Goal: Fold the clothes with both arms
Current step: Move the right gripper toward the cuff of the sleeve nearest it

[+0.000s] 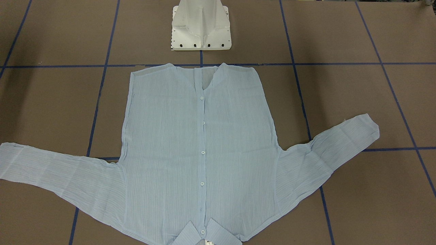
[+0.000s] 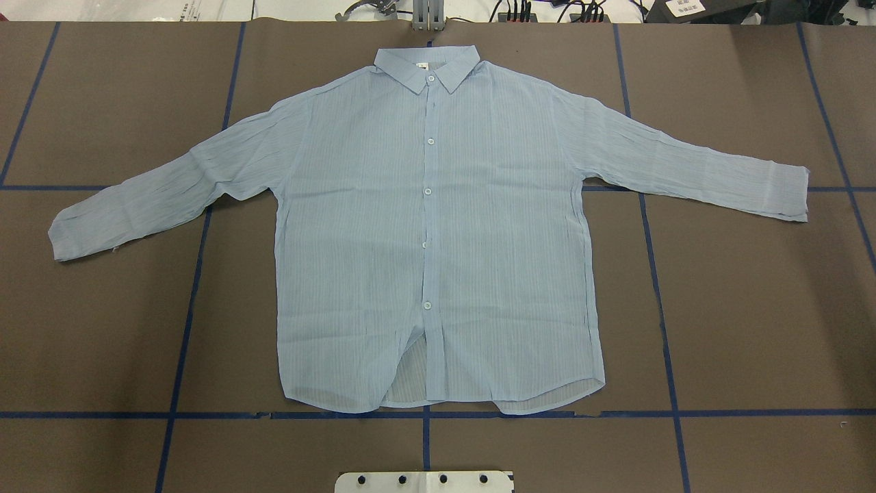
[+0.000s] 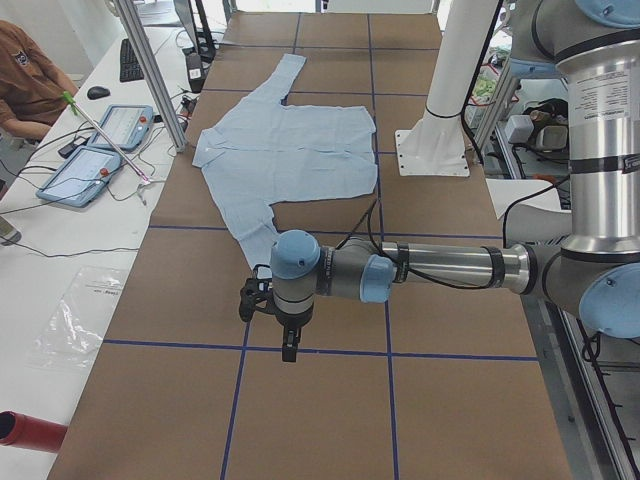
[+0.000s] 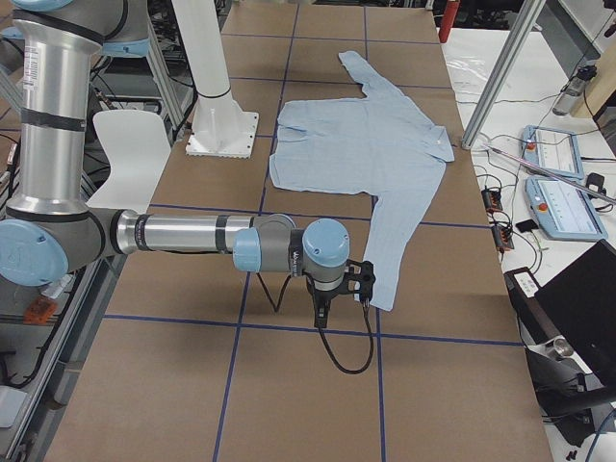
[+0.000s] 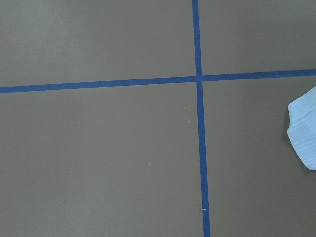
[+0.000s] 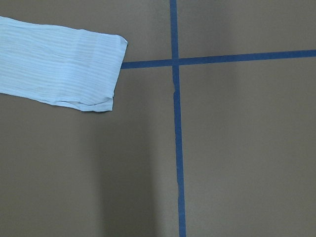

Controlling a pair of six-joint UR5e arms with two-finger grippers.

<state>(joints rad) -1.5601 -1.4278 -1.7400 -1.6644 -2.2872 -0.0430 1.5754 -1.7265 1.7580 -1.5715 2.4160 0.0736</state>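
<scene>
The clothes are one light blue shirt (image 2: 438, 226) lying flat and buttoned on the brown table, collar at the far side and both sleeves spread outward (image 1: 201, 146). Neither arm shows in the overhead or front views. In the exterior left view, the near left arm reaches over the table and its left gripper (image 3: 254, 298) hangs just past the near sleeve's cuff. The left wrist view catches that cuff (image 5: 303, 133) at its right edge. In the exterior right view, my right gripper (image 4: 322, 298) hangs by the other cuff (image 6: 59, 69). I cannot tell whether either gripper is open or shut.
The white pedestal base (image 1: 201, 27) stands just behind the shirt's hem. Blue tape lines (image 2: 191, 294) cross the brown table. A side bench holds control tablets (image 3: 100, 150) and cables, with a person's sleeve (image 3: 25, 80) beside it. A laptop (image 4: 577, 298) sits there too.
</scene>
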